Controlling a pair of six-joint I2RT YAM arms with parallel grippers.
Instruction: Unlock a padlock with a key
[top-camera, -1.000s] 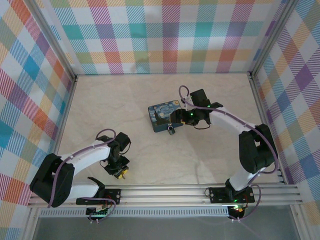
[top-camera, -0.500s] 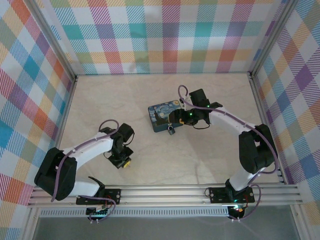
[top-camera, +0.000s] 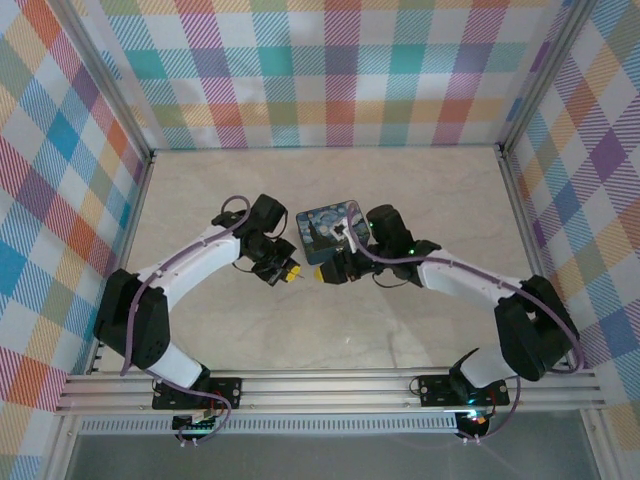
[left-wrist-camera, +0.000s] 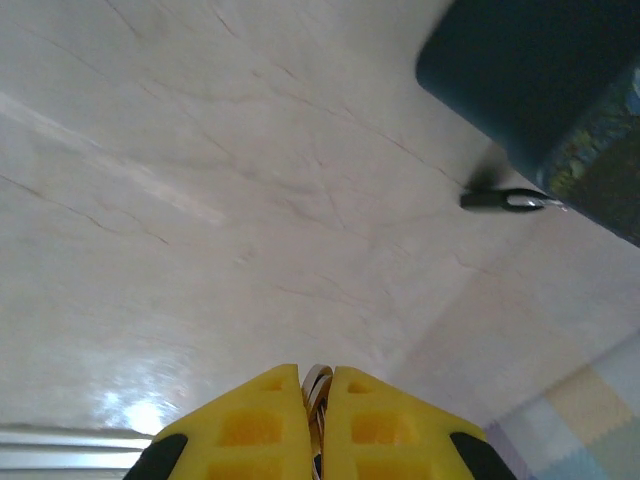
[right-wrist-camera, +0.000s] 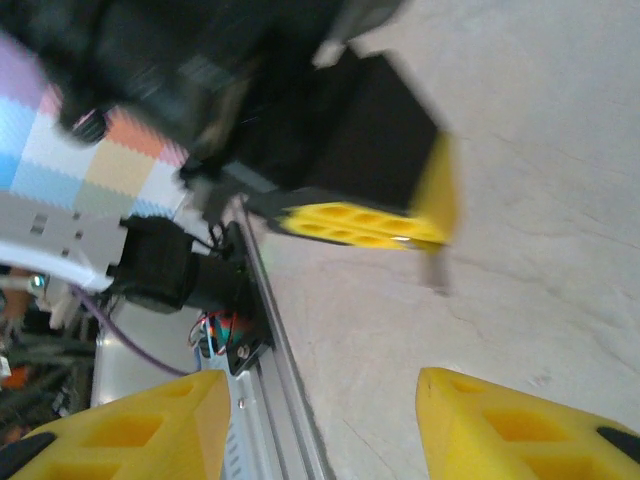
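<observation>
My left gripper (top-camera: 291, 272) is shut on the thin silver key (left-wrist-camera: 317, 384), whose metal edge peeks out between the yellow fingers (left-wrist-camera: 250, 420). In the right wrist view a blurred grey tip of the key (right-wrist-camera: 436, 268) sticks out of those left fingers (right-wrist-camera: 360, 225). The small dark padlock (left-wrist-camera: 503, 201) lies on the table against the middle of the painted tin's near side, its silver shackle to the right. My right gripper (top-camera: 326, 274) hovers just in front of the tin, facing the left gripper, jaws wide open (right-wrist-camera: 320, 430) with nothing between them.
The dark tin with blue-and-yellow swirls (top-camera: 322, 226) sits mid-table, just behind both grippers; it appears as a dark block (left-wrist-camera: 540, 80) in the left wrist view. The aluminium front rail (top-camera: 330, 385) runs along the near edge. Plaid walls enclose the pale table (top-camera: 400, 320).
The left arm swung from the near left edge up to the middle, carrying the key toward the tin. The right gripper moved left and nearer, to face it.
</observation>
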